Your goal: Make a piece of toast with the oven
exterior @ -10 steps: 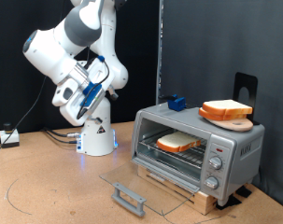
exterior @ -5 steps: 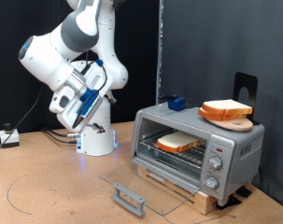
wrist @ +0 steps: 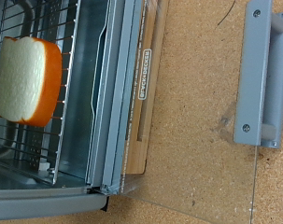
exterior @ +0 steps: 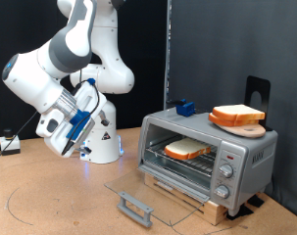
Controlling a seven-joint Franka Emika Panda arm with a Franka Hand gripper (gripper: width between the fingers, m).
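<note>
Silver-grey and boxy, the countertop toaster oven [exterior: 209, 154] sits on a wooden slatted base [exterior: 192, 195] at the exterior view's right, its glass drop-down door [exterior: 138, 195] lying flat open on the brown cork-like surface [exterior: 50, 201], grey bar handle [exterior: 135, 208] outermost. That open door is what leaves the wire rack [wrist: 80, 103] reachable. One flat slice of pale bread with a golden-brown crust [exterior: 187, 149] lies on the rack inside the cavity, so the loading appears done; the wrist view shows the same slice [wrist: 27, 79] resting flat on the wires, with the door's handle [wrist: 258, 79] well apart from it. Two more slices rest stacked on a round wooden board [exterior: 238, 124] on the oven's roof, seemingly spares kept out of the way, near a small blue object [exterior: 183, 107].

White and jointed, the robot arm [exterior: 65, 69] is folded over at the exterior view's left, its hand low and well apart from the oven, beside the arm's own pedestal. The gripper [exterior: 60, 137] touches nothing, and no picture shows anything between its fingers. The jaws stand fully open, though they are small in the exterior view and absent from the wrist view, which looks across at the open oven mouth.
</note>
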